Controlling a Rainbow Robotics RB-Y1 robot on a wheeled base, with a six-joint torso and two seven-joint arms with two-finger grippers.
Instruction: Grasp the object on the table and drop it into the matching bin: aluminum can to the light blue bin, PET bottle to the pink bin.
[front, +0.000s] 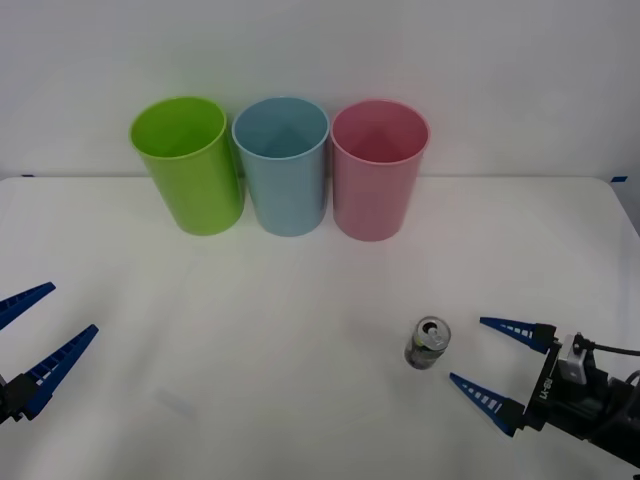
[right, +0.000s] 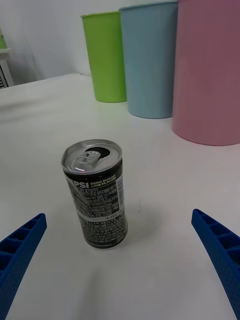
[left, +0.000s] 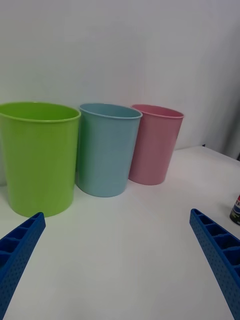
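Note:
The aluminum can stands upright on the white table, pull-tab top up, silver with a dark label. My right gripper is open just to the right of the can, its blue fingers spread and pointing toward it but short of it. The light blue bin stands at the back in the middle of a row, with the pink bin to its right. My left gripper hangs open at the table's left edge, holding nothing.
A lime green bin stands left of the light blue one; all three touch or nearly touch, against a white wall. In the left wrist view the bins are ahead and the can peeks in at the edge.

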